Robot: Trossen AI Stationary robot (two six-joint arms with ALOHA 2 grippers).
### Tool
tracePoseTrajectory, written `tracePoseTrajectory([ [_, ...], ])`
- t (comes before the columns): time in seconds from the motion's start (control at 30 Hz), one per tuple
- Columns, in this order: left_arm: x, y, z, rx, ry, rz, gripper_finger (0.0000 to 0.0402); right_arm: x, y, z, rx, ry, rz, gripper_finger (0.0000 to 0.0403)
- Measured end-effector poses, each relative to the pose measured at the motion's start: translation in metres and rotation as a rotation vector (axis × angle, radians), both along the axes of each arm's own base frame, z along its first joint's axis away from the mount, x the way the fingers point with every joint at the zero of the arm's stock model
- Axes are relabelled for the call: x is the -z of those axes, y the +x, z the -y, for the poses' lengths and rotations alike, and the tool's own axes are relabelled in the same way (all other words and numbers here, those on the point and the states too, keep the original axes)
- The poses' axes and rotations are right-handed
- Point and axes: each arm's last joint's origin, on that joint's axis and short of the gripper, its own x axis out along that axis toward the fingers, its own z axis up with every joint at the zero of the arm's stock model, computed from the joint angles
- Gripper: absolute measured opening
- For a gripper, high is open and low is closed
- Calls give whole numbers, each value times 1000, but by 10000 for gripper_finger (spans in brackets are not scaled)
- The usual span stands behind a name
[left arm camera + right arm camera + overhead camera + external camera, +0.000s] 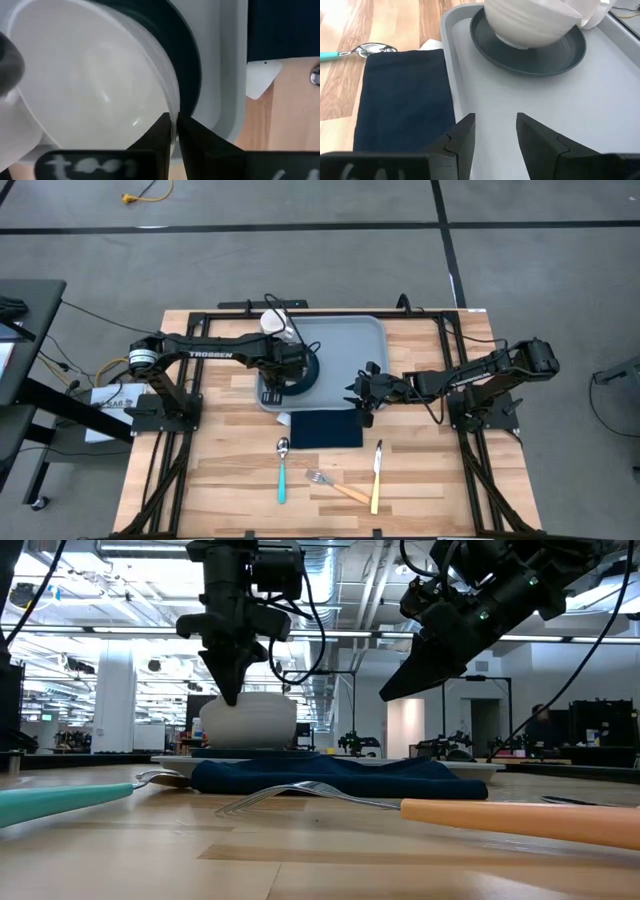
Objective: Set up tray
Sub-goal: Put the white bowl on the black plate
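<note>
Pinching a white bowl's rim [170, 107], left gripper [174, 131]; grey-blue low-rimmed tray [350, 350]; right gripper [495, 131] spread.

Lighting: even, overhead. High view bright, shadows soft and short under both arms. Low view backlit by ceiling strip lights; arms read as near-silhouettes. Foreground fork [300, 792] handle and table [320, 860] edge out of focus. Left wrist view: white bowl [90, 85] near-overexposed, faint glare streak, nearby parts blurred.
</note>
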Motion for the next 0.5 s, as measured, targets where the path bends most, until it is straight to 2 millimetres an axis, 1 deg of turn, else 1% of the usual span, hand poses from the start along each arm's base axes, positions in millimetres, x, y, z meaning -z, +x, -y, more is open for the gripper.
tracePoseTrajectory([
  [0.5, 0, 1, 1, 6, -24, 8, 26, 0, 0, 0, 0, 0, 0, 134],
])
